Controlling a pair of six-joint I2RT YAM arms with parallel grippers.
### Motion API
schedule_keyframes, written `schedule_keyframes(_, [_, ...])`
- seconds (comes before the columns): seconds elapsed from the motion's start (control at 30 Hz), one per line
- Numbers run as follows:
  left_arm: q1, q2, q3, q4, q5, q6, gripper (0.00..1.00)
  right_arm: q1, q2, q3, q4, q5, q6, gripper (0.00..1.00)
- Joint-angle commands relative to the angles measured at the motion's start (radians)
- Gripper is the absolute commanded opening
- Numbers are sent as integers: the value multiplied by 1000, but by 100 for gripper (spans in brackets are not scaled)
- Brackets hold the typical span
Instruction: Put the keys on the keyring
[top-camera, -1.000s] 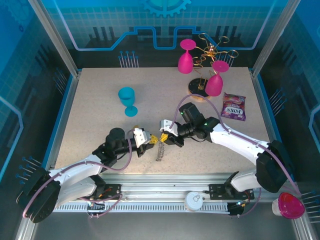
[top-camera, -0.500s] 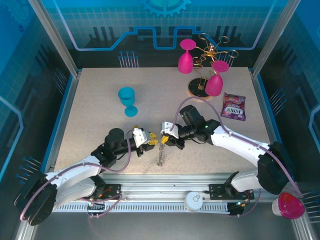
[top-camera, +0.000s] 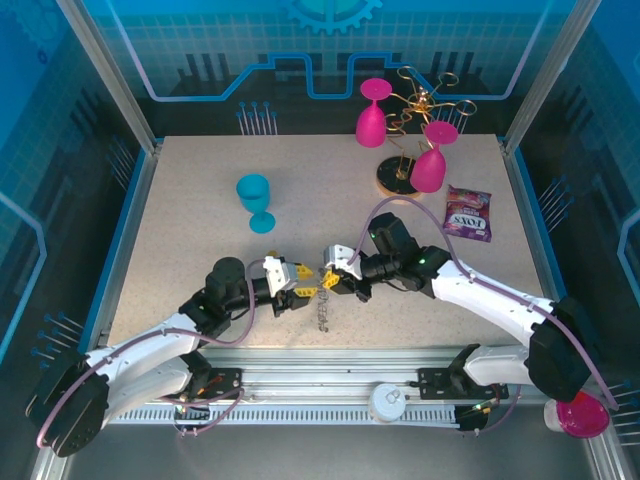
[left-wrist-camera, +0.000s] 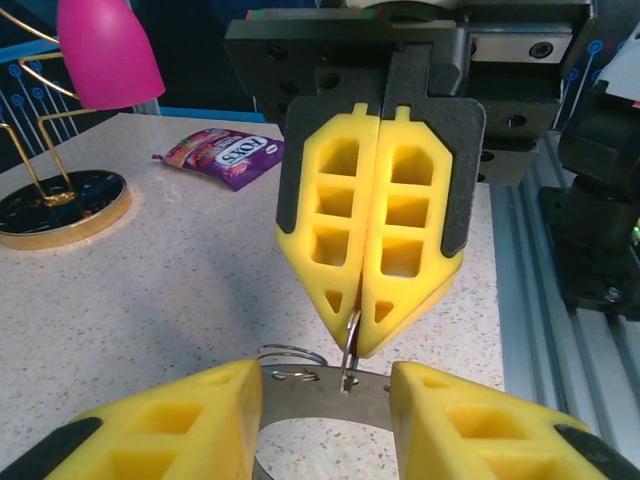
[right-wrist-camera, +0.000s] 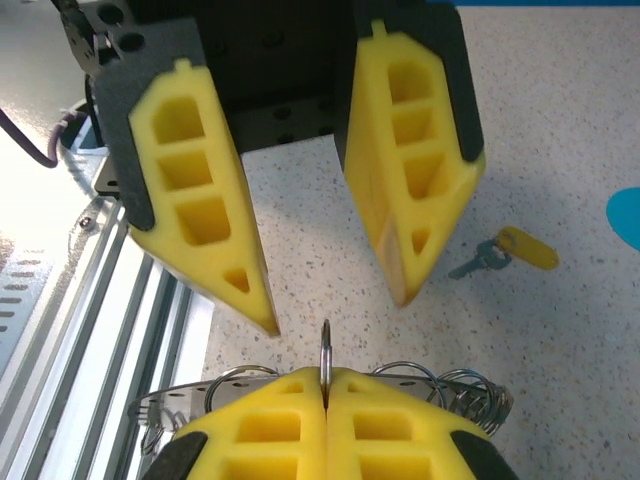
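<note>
The keyring (top-camera: 322, 312), a flat grey ring fringed with thin wire coils, hangs well above the table between the two arms. My right gripper (top-camera: 330, 280) is shut, and it pinches one thin wire loop (right-wrist-camera: 325, 350) of the keyring (right-wrist-camera: 465, 392). Facing it, my left gripper (top-camera: 302, 287) stands open, its fingers apart on either side of the ring's flat plate (left-wrist-camera: 320, 398) with nothing clamped. One key (right-wrist-camera: 505, 250), with a yellow head and a short metal blade, lies loose on the table beyond the grippers, towards the blue goblet.
A blue goblet (top-camera: 255, 200) stands at mid left. At the back right, a gold wire stand (top-camera: 420, 105) on a round base (top-camera: 397, 177) carries two pink goblets. A candy packet (top-camera: 467, 213) lies beside it. The metal rail (top-camera: 330, 365) runs along the near edge.
My left gripper has gone from shut to open and has drawn back a little. The right gripper stays shut on the wire loop and has shifted slightly with the keyring.
</note>
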Motion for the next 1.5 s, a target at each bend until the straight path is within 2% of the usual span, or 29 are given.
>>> schedule_keyframes(0.0, [-2, 16, 2, 33, 58, -15, 35, 17, -26, -5, 48, -55, 17, 0])
schedule_keyframes(0.37, [-2, 39, -5, 101, 64, -7, 11, 33, -25, -15, 82, -114, 27, 0])
schedule_keyframes(0.53, [-4, 27, -23, 181, 48, 23, 0, 35, -31, -22, 88, -48, 32, 0])
schedule_keyframes(0.57, [-8, 20, -29, 190, 24, 45, 0, 35, -43, -30, 90, -12, 36, 6])
schedule_keyframes(0.67, [-46, -14, -39, 158, -91, 178, 0, 29, -95, -65, 91, 136, 21, 34])
schedule_keyframes(0.73, [-75, -31, -33, 111, -165, 278, 0, 27, -127, -85, 69, 227, -20, 40])
schedule_keyframes(0.83, [-99, -46, -36, 83, -219, 407, 0, 32, -165, -108, 46, 322, -73, 37])
schedule_keyframes(0.97, [-102, -64, -42, 57, -194, 522, 0, 49, -207, -133, 73, 311, -142, 29])
schedule_keyframes(1.13, [-105, -70, -42, 44, -188, 563, 0, 95, -206, -139, 121, 294, -184, 25])
schedule_keyframes(1.47, [-109, -87, -35, -2, -180, 599, 0, 143, -171, -121, 187, 327, -212, 26])
